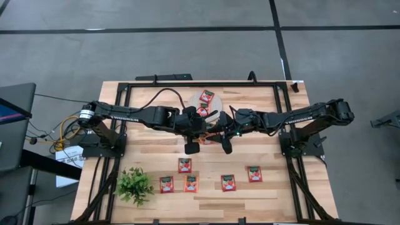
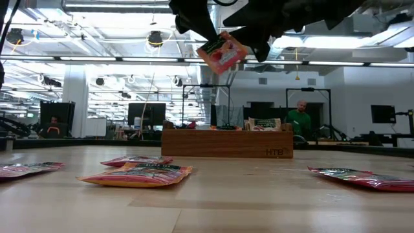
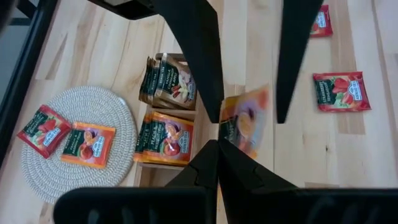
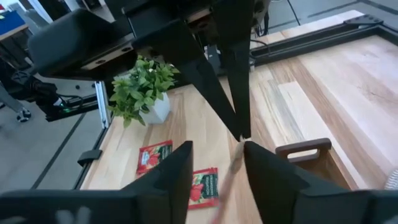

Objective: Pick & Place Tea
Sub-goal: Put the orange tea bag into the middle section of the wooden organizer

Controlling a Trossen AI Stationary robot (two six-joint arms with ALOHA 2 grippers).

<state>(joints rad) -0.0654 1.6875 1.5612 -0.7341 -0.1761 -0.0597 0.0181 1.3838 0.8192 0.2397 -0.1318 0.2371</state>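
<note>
Orange sachet (image 3: 245, 121) up in the air above the wooden tray (image 2: 226, 144), pinched in the left gripper (image 3: 217, 130), which is clamped tight on its edge. Right gripper (image 4: 217, 149) sits right at it, jaws parted around the sachet's free edge. Looks like a mid-air handover. Next: right closes fully, then left releases

Bright, even ceiling strip lights (image 2: 194, 61) glare in the low view's upper frame; the held sachet (image 3: 245, 121) is motion-blurred.
</note>
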